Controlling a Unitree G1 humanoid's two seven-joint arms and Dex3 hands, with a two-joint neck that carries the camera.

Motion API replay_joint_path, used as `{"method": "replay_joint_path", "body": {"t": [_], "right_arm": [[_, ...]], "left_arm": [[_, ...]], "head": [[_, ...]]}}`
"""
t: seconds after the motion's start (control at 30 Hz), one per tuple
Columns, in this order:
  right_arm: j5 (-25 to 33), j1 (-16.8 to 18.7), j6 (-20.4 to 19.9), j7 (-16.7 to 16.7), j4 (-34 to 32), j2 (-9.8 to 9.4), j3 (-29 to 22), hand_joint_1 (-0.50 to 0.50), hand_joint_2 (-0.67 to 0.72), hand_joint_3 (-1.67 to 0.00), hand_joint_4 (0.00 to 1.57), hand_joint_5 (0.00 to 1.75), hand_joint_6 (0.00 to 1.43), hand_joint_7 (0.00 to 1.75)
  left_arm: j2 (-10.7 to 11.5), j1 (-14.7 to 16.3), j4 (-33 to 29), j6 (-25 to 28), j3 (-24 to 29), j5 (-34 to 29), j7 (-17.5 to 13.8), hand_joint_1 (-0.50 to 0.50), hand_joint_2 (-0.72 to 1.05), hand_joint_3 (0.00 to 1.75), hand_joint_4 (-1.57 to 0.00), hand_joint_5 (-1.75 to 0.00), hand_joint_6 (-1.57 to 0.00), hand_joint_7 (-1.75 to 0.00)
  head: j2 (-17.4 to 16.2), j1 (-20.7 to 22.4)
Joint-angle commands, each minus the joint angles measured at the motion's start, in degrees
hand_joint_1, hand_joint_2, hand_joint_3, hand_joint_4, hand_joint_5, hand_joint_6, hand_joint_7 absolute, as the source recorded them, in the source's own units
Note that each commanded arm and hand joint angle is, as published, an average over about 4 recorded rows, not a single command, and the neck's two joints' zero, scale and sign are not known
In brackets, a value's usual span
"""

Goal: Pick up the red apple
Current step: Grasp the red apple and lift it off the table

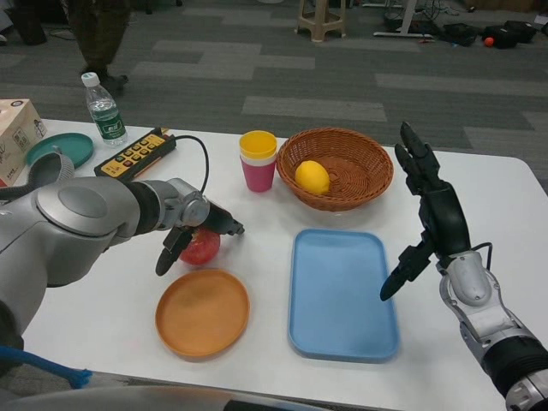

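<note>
One red apple point(200, 247) on table, under left hand point(190, 233), fingers round it

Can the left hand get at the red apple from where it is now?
Probably yes. The left hand is already at the red apple, its fingers spread over the far side and the left. Nothing lies between them; the orange plate sits just in front, beside the apple.

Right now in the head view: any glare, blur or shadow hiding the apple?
Head view: even overhead light, soft shadows, no strong glare on the white table. The red apple is sharp but partly covered by the left hand. The blue tray shows a mild sheen. The right hand is in focus.
</note>
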Motion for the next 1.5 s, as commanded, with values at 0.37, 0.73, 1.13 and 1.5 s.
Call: {"method": "replay_joint_path", "body": {"t": [0.37, 0.73, 1.13, 1.5], "right_arm": [[0.36, 0.31, -0.92, -0.38, 0.09, 0.77, -0.21, -0.46, 0.60, 0.00, 0.00, 0.00, 0.00, 0.00], [0.36, -0.29, -0.92, -0.38, 0.40, 0.99, 0.43, -0.46, 0.60, 0.00, 0.00, 0.00, 0.00, 0.00], [0.45, -0.44, -0.92, -0.64, 0.09, 0.71, 0.69, -0.46, 0.60, 0.00, 0.00, 0.00, 0.00, 0.00], [0.45, -0.26, -0.96, -0.73, -0.04, 0.73, 0.56, -0.46, 0.60, 0.00, 0.00, 0.00, 0.00, 0.00]], "left_arm": [[2.00, 1.07, 2.01, 1.29, -2.09, 0.33, 0.06, -0.50, 0.43, 0.07, 0.00, -1.13, 0.00, 0.00], [0.09, 4.57, 7.11, 1.29, -3.34, -0.77, 2.98, -0.50, 0.78, 0.04, 0.00, -1.03, 0.00, 0.00], [-0.95, 6.35, 9.81, 1.03, -9.98, -3.21, 6.43, -0.38, 1.05, 0.09, 0.00, -0.82, 0.00, 0.00], [-1.36, 6.65, 11.44, 1.29, -8.99, -2.77, 6.79, -0.48, 1.05, 0.09, -0.78, -1.00, -0.31, -0.10]], "head": [[-0.01, 0.88], [0.41, 2.50], [4.69, 4.37], [3.47, 4.18]]}}
